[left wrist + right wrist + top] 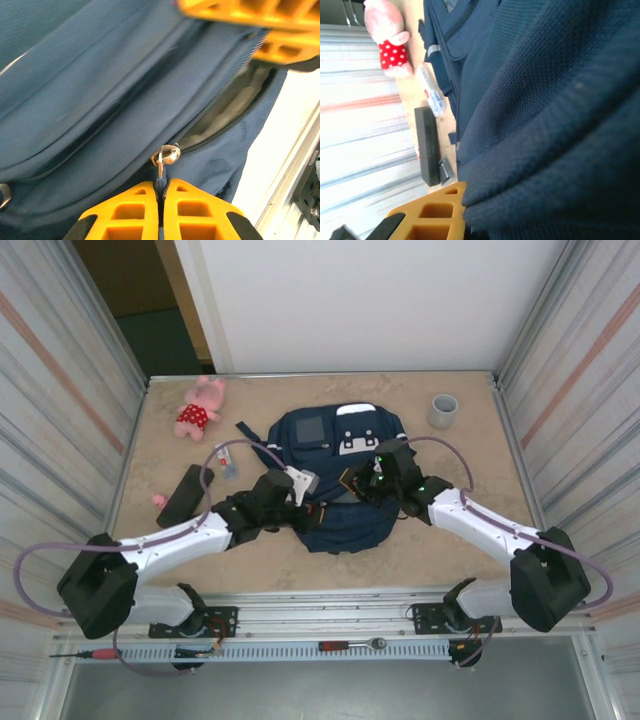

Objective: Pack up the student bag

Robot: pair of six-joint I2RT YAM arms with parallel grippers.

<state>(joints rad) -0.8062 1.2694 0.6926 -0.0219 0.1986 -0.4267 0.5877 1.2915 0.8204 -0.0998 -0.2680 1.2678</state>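
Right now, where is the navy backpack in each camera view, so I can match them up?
Top external: navy backpack at the centre of the tabletop.
Left wrist: navy backpack across most of the frame, its zip pull low centre.
Right wrist: navy backpack over the right side, top to bottom.
Shared landmark: the tabletop, beside the bag in all three.

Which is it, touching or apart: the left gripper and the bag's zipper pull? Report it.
Touching. The left wrist view shows the left gripper shut on the zipper pull of the student bag, its tab pinched between both fingers.
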